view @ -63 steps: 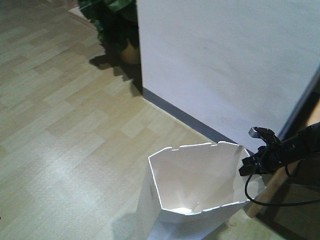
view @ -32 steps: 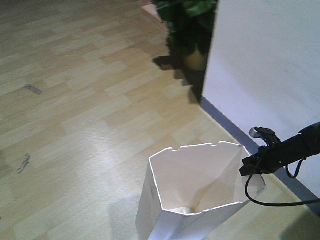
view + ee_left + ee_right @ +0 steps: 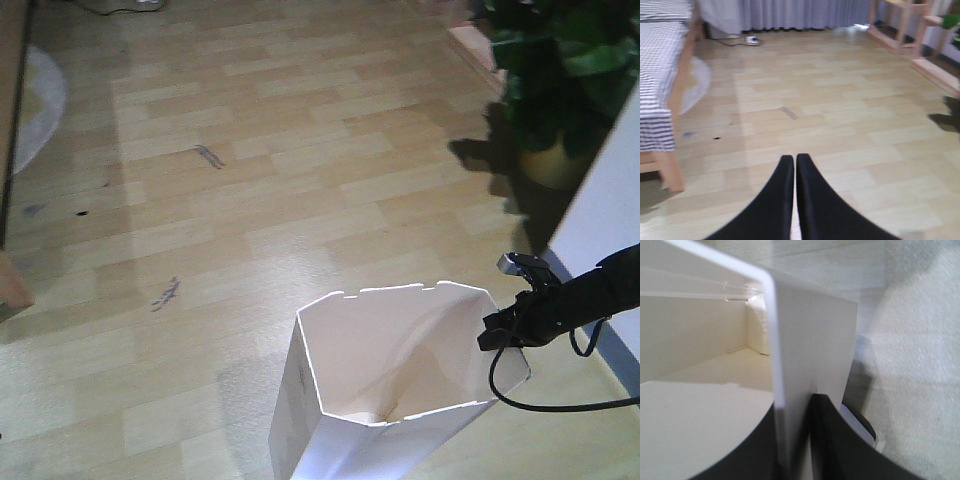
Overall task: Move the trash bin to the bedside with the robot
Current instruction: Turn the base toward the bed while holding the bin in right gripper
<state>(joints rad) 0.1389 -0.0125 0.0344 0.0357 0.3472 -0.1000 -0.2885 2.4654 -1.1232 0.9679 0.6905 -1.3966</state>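
The view is swinging leftward: the white wall (image 3: 612, 215) that was filling the right side a second ago is sliding off to the edge, the potted plant (image 3: 560, 70) is shifting to the top right corner, and open wooden floor (image 3: 280, 200) is taking over the frame; the trash bin (image 3: 400, 365) and the right pincer (image 3: 505, 335) are keeping their place in the front view, so the bin is evidently travelling with the turning robot. The bed (image 3: 657, 75), with its checked bedding and wooden post (image 3: 671, 165), is now showing at the left of the left wrist view, well apart from the bin; the carry looks underway, not near done.

The bin is standing upright at the bottom of the front view, white, thin-walled, faceted rim, cream inside; whether its base is touching the floor is out of frame. The right pincer (image 3: 795, 450) is clamping the rim wall (image 3: 812, 340), one finger inside, one outside; the left pincer (image 3: 795, 167) is pressed together, gripping nothing.
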